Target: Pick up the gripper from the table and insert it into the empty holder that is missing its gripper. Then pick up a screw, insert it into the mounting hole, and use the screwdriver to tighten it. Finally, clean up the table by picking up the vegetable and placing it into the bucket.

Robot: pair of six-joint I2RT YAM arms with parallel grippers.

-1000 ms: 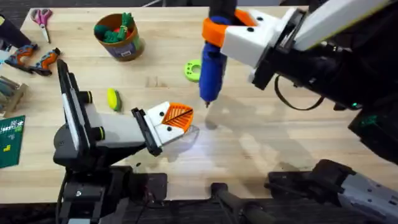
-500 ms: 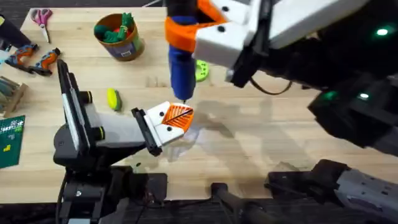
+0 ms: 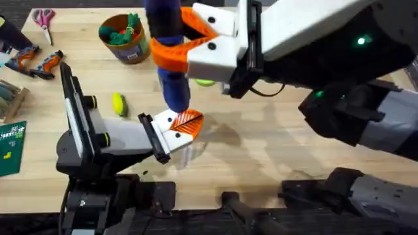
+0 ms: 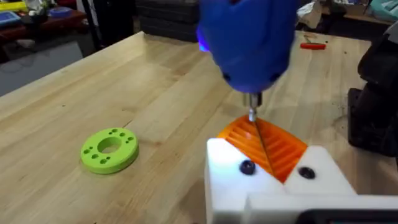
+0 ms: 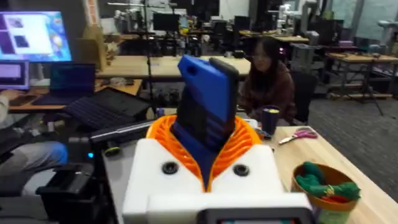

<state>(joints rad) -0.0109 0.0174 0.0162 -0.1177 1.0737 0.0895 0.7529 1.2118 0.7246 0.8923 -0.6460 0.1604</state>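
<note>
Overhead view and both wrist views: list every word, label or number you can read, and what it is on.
None can be read.
Bucket: pale label, print too small to read.
Green circuit board at the table's left edge: white markings, too small.
Monitor in the room behind: window contents blurred.
Screwdriver: no lettering shows.

Blue screwdriver (image 3: 168,59); yellow-green vegetable (image 3: 119,103); lime-green ring disc (image 4: 110,149).

place: you're in a robotics lab/workshop
evidence: rows of workbenches (image 5: 186,62), monitors (image 5: 31,40), laptop (image 5: 99,106), circuit board (image 3: 12,147), pliers (image 3: 36,62)
</note>
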